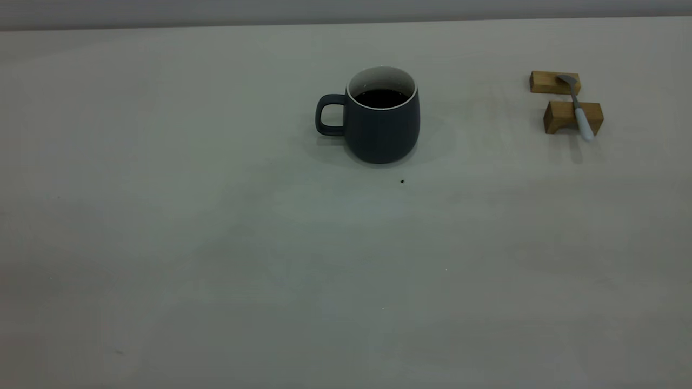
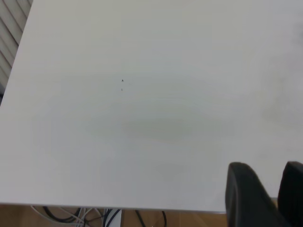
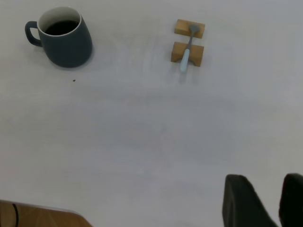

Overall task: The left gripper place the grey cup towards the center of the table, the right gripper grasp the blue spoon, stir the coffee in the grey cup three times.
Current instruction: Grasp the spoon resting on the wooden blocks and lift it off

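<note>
The grey cup stands upright near the middle of the table, its handle pointing to the left side, with dark coffee inside. The blue spoon lies across two tan wooden blocks at the far right, its pale handle towards the near side. The right wrist view shows the cup and spoon far from my right gripper, which is open and holds nothing. My left gripper hangs open over bare table near an edge. Neither gripper shows in the exterior view.
The far wooden block carries the spoon's bowl, the near block its neck. A tiny dark speck lies just in front of the cup. Cables and a wooden floor show beyond the table edge in the left wrist view.
</note>
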You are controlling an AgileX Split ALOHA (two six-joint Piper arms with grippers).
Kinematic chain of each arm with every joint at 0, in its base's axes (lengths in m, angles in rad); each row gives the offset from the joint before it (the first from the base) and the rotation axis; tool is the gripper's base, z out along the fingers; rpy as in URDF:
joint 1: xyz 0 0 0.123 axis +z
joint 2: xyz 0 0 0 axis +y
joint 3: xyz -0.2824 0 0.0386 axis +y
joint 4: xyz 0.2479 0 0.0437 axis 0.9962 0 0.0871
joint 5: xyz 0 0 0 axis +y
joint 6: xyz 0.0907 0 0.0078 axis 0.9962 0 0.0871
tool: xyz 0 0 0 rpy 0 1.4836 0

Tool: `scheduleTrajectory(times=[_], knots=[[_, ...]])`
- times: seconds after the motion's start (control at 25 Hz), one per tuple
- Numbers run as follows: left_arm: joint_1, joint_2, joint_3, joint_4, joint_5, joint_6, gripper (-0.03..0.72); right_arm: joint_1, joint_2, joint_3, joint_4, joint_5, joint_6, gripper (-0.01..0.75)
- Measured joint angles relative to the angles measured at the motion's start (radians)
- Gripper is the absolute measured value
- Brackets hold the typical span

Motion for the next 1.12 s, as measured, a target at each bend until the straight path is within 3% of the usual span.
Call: scheduleTrajectory(times=[0.88,1.0,1.12], knots=[[0.0,0.0,0.0,0.0,0.0,0.001,0.243,0.0,0.0,-0.001,0.02,0.0,0.037,0.243],[0.0,0.0,0.0,0.0,0.0,0.001,0.243,0.0,0.033,-0.038,0.02,-0.001,0.063,0.286],[0.0,0.0,0.0,0.0,0.0,0.001,0.243,0.0,0.164,-0.101,0.021,-0.039,0.075,0.392]])
